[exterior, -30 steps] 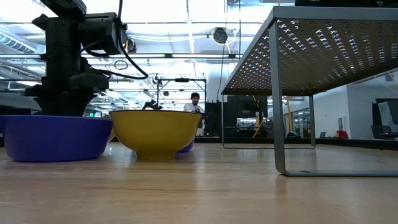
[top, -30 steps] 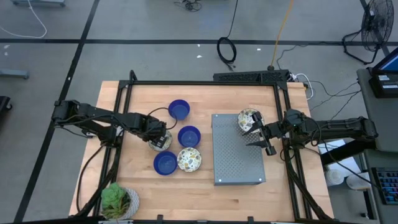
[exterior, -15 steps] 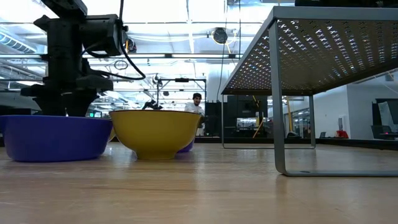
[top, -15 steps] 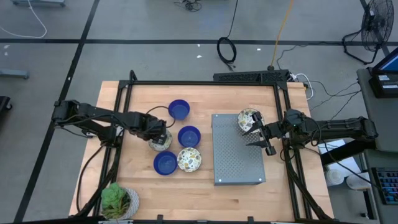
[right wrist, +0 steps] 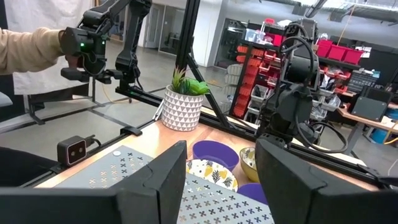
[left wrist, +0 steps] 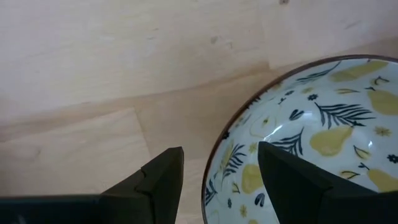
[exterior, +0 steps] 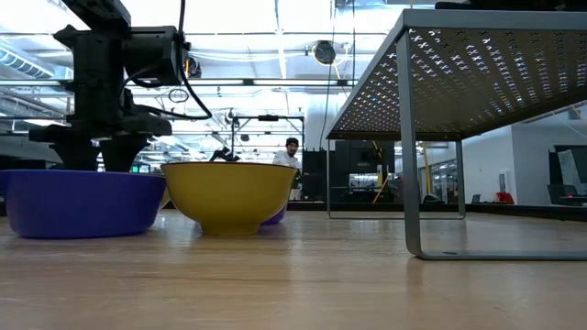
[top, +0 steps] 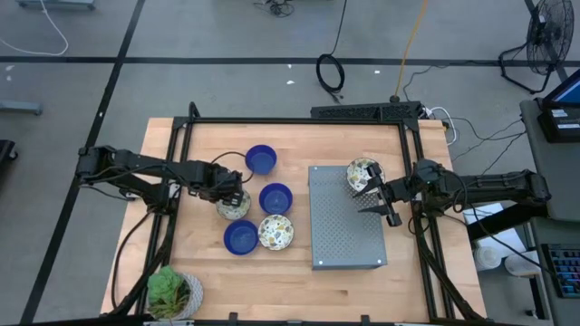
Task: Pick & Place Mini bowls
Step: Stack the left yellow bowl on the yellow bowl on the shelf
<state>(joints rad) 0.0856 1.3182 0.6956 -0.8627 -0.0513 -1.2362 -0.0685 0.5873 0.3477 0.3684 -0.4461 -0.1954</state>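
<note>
In the high view three blue bowls (top: 261, 160) (top: 275, 197) (top: 240, 237) and a floral bowl (top: 275, 232) stand on the wooden table. My left gripper (top: 232, 195) is open over another floral bowl (top: 236, 208). In the left wrist view its fingers straddle that bowl's rim (left wrist: 219, 163), one outside and one over the inside; whether they touch it I cannot tell. A third floral bowl (top: 362, 174) stands on the perforated grey rack (top: 344, 235). My right gripper (top: 377, 199) is open just beside it, over the rack.
A potted plant (top: 172, 292) stands at the table's near left corner. A black frame (top: 299, 120) edges the table. The rack's legs (exterior: 410, 156) stand on the right half. In the right wrist view a person's sleeve (right wrist: 31, 46) shows beyond the table.
My left gripper has turned a little over the floral bowl. The bowls and my right arm have kept still.
</note>
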